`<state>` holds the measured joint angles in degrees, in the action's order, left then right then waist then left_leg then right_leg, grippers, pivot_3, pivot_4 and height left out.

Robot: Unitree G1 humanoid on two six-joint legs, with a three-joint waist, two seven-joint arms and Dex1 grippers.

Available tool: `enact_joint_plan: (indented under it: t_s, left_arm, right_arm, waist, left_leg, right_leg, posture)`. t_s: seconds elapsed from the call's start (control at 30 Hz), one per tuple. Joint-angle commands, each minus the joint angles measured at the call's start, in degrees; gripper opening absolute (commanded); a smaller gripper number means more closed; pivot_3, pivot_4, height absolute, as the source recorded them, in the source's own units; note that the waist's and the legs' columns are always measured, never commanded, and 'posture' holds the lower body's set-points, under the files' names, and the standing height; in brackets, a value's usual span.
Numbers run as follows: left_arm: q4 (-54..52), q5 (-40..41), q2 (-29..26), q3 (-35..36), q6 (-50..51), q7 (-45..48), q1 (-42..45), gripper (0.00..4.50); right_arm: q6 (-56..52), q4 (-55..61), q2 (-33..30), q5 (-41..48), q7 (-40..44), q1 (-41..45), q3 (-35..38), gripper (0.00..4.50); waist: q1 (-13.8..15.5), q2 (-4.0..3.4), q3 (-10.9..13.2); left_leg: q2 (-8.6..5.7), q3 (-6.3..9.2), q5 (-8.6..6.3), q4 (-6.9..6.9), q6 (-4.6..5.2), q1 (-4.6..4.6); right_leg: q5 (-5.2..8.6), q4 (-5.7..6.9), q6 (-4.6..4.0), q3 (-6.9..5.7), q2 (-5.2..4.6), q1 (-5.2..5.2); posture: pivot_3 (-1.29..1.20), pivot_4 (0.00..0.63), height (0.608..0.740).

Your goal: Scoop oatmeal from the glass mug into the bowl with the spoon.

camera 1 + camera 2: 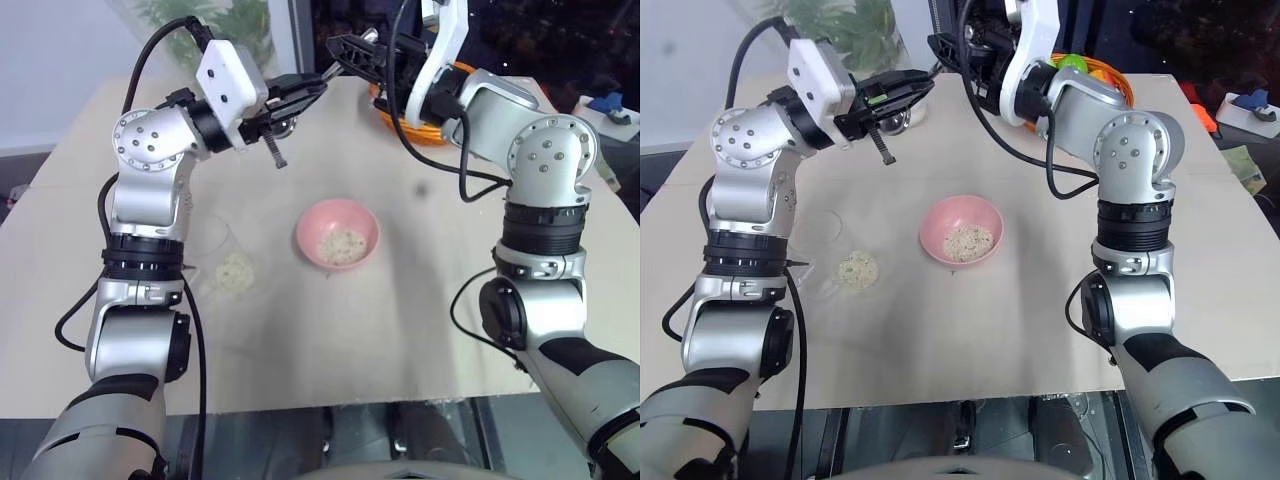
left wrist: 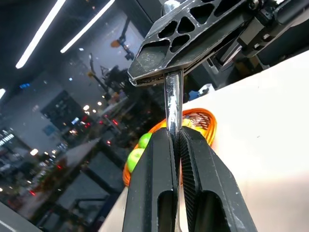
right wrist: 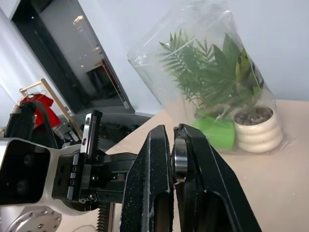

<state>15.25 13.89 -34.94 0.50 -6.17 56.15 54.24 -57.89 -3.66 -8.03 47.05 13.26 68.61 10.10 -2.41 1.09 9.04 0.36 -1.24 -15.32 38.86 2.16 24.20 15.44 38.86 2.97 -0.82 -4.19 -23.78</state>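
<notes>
The spoon (image 2: 173,104) is pinched between both claws.

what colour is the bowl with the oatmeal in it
Pink, plain sides. The bowl shows best in the right eye view.

Lab or showroom, dark glass wall (image 2: 72,96), ceiling strip lights (image 2: 38,34)

Right gripper (image 3: 175,140) jaws clamped on spoon (image 3: 180,162); wrapped plant (image 3: 215,94) beyond.
</notes>
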Motion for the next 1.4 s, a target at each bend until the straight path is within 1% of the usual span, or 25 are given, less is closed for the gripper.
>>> enact_joint_plan:
  t_s: [0.03, 0.07, 0.1, 0.13, 0.17, 0.23, 0.43, 0.5, 0.63, 0.73, 0.8, 0.93, 1.03, 1.17, 1.23, 1.3, 1.4]
  left_arm:
    - [-3.0, 3.1, -1.5, 3.9, 3.9, -1.4, 0.8, 0.00]
    - [-3.4, 3.3, -1.7, 4.1, 4.3, -1.5, 0.5, 0.00]
    - [-4.1, 3.6, -1.8, 4.2, 5.0, -1.5, 0.1, 0.76]
    - [-4.7, 3.8, -1.9, 4.3, 5.5, -1.5, -0.3, 1.04]
    - [-5.5, 4.2, -1.8, 4.5, 6.4, -1.8, -0.5, 1.43]
    - [-7.1, 5.5, -1.9, 5.1, 8.9, -2.2, -0.9, 2.31]
    - [-11.5, 9.1, -3.4, 9.2, 16.0, -5.4, -2.5, 2.31]
    - [-12.9, 10.7, -4.3, 12.5, 20.1, -8.8, -3.7, 2.31]
    - [-18.2, 17.9, -5.8, 21.6, 33.3, -17.0, -8.8, 2.31]
    - [-24.6, 21.4, -5.6, 30.4, 39.9, -24.9, -16.7, 2.31]
    - [-27.1, 20.1, -6.2, 35.2, 40.2, -27.6, -23.2, 2.31]
    - [-30.4, 20.7, -7.1, 43.7, 40.9, -27.4, -36.1, 2.31]
    - [-34.0, 22.9, -6.0, 48.1, 40.6, -25.7, -44.6, 2.31]
    - [-40.3, 28.5, -3.0, 52.0, 42.1, -20.7, -57.9, 2.31]
    - [-42.4, 30.0, -2.1, 52.7, 41.8, -19.9, -62.3, 2.31]
    - [-46.2, 30.2, 1.5, 52.2, 40.1, -19.5, -68.3, 2.31]
    - [-51.1, 28.5, 8.0, 48.2, 36.5, -18.2, -77.2, 2.31]
  right_arm:
    - [1.7, 0.9, -0.9, 0.8, -0.8, 1.3, 3.4, 0.04]
    - [1.8, 0.8, -1.1, 1.0, -0.9, 1.2, 3.7, 0.04]
    - [1.8, 0.7, -1.2, 1.2, -0.9, 1.2, 3.9, 0.00]
    - [1.8, 0.6, -1.2, 1.4, -1.0, 1.3, 4.2, 0.00]
    - [1.8, 0.5, -1.3, 1.6, -1.1, 1.3, 4.4, 0.00]
    - [1.7, 0.3, -1.4, 1.7, -1.0, 1.5, 4.7, 0.00]
    - [2.0, -0.4, -2.7, 1.0, -0.8, 1.2, 5.4, 0.00]
    - [2.1, -0.6, -3.9, 0.6, -1.1, 0.5, 6.1, 0.00]
    - [2.1, -1.0, -7.8, 0.3, -1.7, -1.5, 8.3, 0.00]
    - [1.2, -0.3, -11.3, 0.8, -1.4, -3.9, 10.3, 0.00]
    - [0.5, 0.4, -13.0, 1.7, -1.0, -5.7, 11.7, 0.00]
    - [-1.7, 2.1, -16.5, 2.9, 0.2, -10.2, 13.2, 0.00]
    - [-4.1, 2.1, -18.2, 4.3, -0.2, -12.8, 14.8, 0.00]
    - [-6.6, 1.8, -19.4, 6.5, -1.9, -14.1, 17.9, 0.00]
    - [-7.2, 1.9, -19.9, 7.2, -2.5, -14.4, 18.8, 0.00]
    - [-8.6, 2.1, -20.5, 8.7, -3.6, -14.8, 20.4, 0.00]
    - [-11.8, 3.5, -20.8, 12.5, -5.9, -15.8, 23.4, 0.00]
  waist:
    - [0.0, 0.00, 0.0]
    - [0.0, 0.00, 0.0]
    - [0.0, 0.00, 0.0]
    - [0.0, 0.00, 0.0]
    - [0.0, 0.00, 0.0]
    - [0.0, 0.00, 0.0]
    - [-0.1, -0.01, 0.0]
    - [-0.1, -0.01, 0.0]
    - [0.0, -0.01, 0.0]
    - [0.0, -0.01, 0.0]
    - [0.1, -0.01, 0.0]
    - [0.0, 0.00, 0.0]
    - [0.3, 0.00, 0.0]
    - [0.4, -0.01, 0.0]
    - [0.5, -0.01, 0.0]
    - [0.7, 0.00, 0.0]
    - [0.7, -0.01, 0.0]
  left_leg:
    - [0.00, 0.00, 0.00, 0.00, 0.00, 0.00]
    - [0.00, 0.00, 0.00, 0.00, 0.00, 0.00]
    - [0.01, 0.00, 0.00, 0.00, 0.00, 0.00]
    - [0.01, 0.00, 0.00, 0.00, 0.00, 0.00]
    - [0.02, 0.00, 0.00, 0.00, 0.00, 0.00]
    - [0.02, 0.00, 0.00, 0.00, 0.00, 0.00]
    - [0.02, 0.00, 0.00, 0.00, 0.00, 0.00]
    - [0.03, 0.01, 0.00, 0.00, 0.00, -0.01]
    - [0.05, 0.02, 0.00, 0.00, 0.00, -0.02]
    - [0.06, 0.02, 0.00, -0.01, 0.00, -0.01]
    - [0.06, 0.03, -0.01, -0.01, 0.00, -0.01]
    - [0.10, -0.05, -0.01, -0.13, -0.01, -0.15]
    - [0.11, -0.06, -0.01, -0.14, -0.01, -0.18]
    - [0.11, -0.11, -0.02, -0.14, -0.01, -0.26]
    - [0.11, -0.11, -0.02, -0.14, -0.01, -0.30]
    - [0.12, -0.03, -0.05, -0.16, 0.03, -0.30]
    - [0.11, -0.08, -0.11, -0.16, 0.15, -0.35]
  right_leg:
    - [0.00, 0.00, 0.00, 0.00, 0.00, 0.00]
    - [0.00, 0.00, 0.00, 0.00, 0.00, 0.00]
    - [0.00, 0.00, 0.00, 0.00, 0.00, 0.00]
    - [0.00, 0.00, 0.00, 0.00, 0.00, 0.00]
    - [0.00, 0.00, 0.00, 0.01, 0.01, 0.00]
    - [0.00, 0.00, 0.00, 0.01, 0.00, 0.00]
    - [0.00, 0.00, 0.00, 0.02, 0.00, 0.00]
    - [0.00, 0.00, 0.00, 0.03, 0.01, -0.01]
    - [0.00, 0.00, 0.00, 0.05, 0.01, 0.00]
    - [0.00, -0.01, 0.00, 0.07, -0.03, 0.01]
    - [0.00, -0.01, 0.00, 0.08, -0.04, 0.01]
    - [0.00, -0.03, 0.00, 0.23, 0.00, 0.01]
    - [0.00, -0.19, -0.01, 0.23, 0.00, 0.02]
    - [0.00, -0.22, -0.01, 0.31, -0.10, 0.09]
    - [0.00, -0.24, -0.02, 0.40, -0.18, 0.13]
    - [0.00, -0.26, -0.03, 0.34, -0.35, 0.16]
    - [0.00, -0.31, -0.03, 0.38, -0.42, 0.24]
  posture:
    - [0.00, 0.150, 0.740]
    - [0.00, 0.150, 0.740]
    - [0.00, 0.150, 0.740]
    - [0.00, 0.150, 0.740]
    - [0.00, 0.150, 0.740]
    - [0.00, 0.150, 0.740]
    - [0.00, 0.150, 0.740]
    - [0.00, 0.150, 0.740]
    - [0.00, 0.150, 0.740]
    - [0.00, 0.150, 0.740]
    - [0.00, 0.150, 0.740]
    - [0.00, 0.150, 0.740]
    - [0.00, 0.150, 0.740]
    - [0.00, 0.150, 0.740]
    - [0.00, 0.150, 0.740]
    - [0.00, 0.150, 0.740]
    - [0.00, 0.150, 0.740]
